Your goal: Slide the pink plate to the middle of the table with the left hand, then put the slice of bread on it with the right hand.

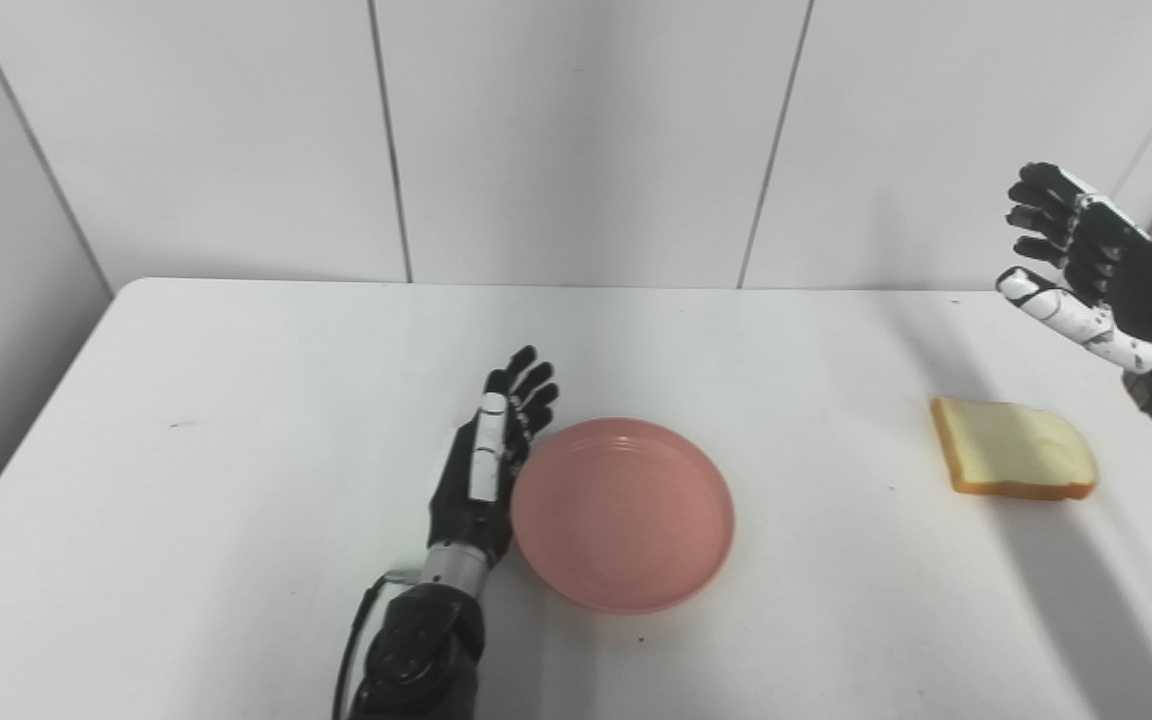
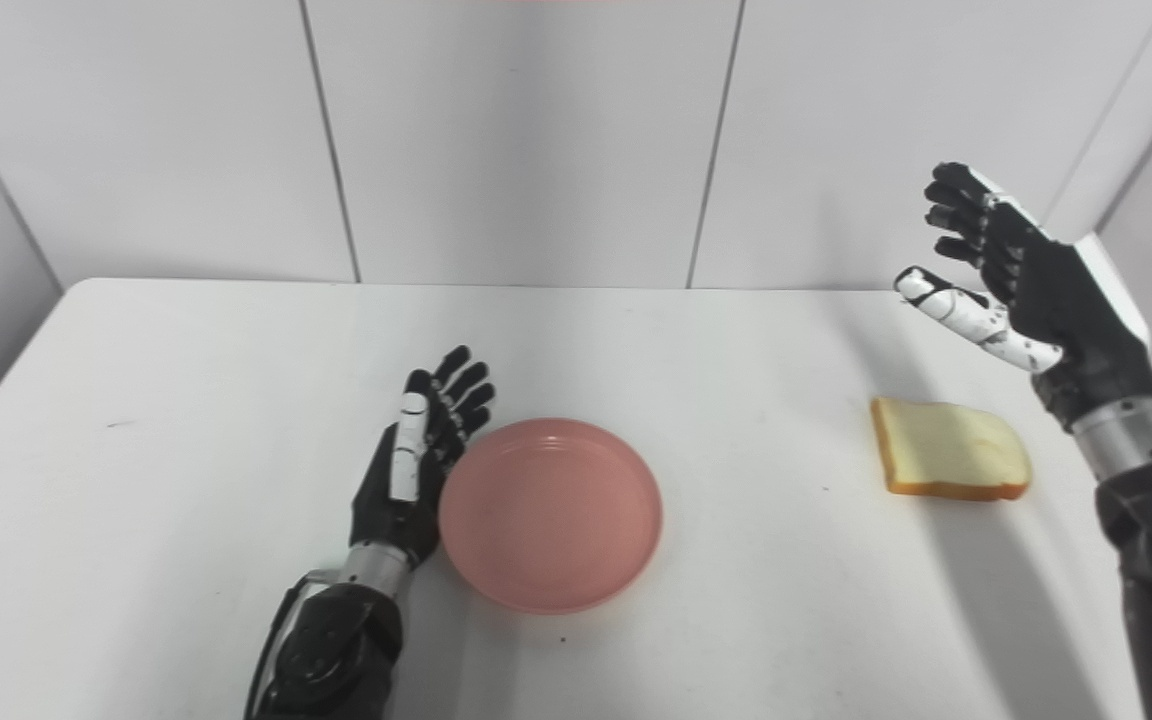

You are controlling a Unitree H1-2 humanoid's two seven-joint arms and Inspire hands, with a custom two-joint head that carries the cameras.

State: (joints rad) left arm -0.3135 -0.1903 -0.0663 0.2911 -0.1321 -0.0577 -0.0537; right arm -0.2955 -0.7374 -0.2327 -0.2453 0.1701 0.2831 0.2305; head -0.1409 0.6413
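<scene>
Two hands over a white counter [image 1: 236, 420]. The left hand [image 1: 484, 470] lies low at the counter, fingers extended and slightly apart, holding nothing; its palm side faces the pink plate [image 1: 622, 513], whose rim lies against the hand's right side from heel to the base of the fingers. Whether hand and rim truly touch cannot be told, but no gap shows between them.

The right hand [image 2: 1021, 285] is raised above the counter near its far right corner, fingers spread wide and thumb held out toward the left, holding nothing. The slice of bread [image 2: 948, 449] lies flat on the counter below and slightly left of this hand, clear of it; its crust edge faces the near side. The hand's shadow falls across the counter beside the slice.

Nothing stands between the slice of bread and the pink plate; a stretch of bare counter separates them, the plate lying well to the left of the right hand.

The pink plate is shallow, round, with a low raised rim, and holds nothing. It sits around the middle of the counter, somewhat toward the near edge.

The counter is matte white with rounded far corners. Behind it rises a pale panelled wall [image 1: 576, 130] with dark vertical seams.
</scene>
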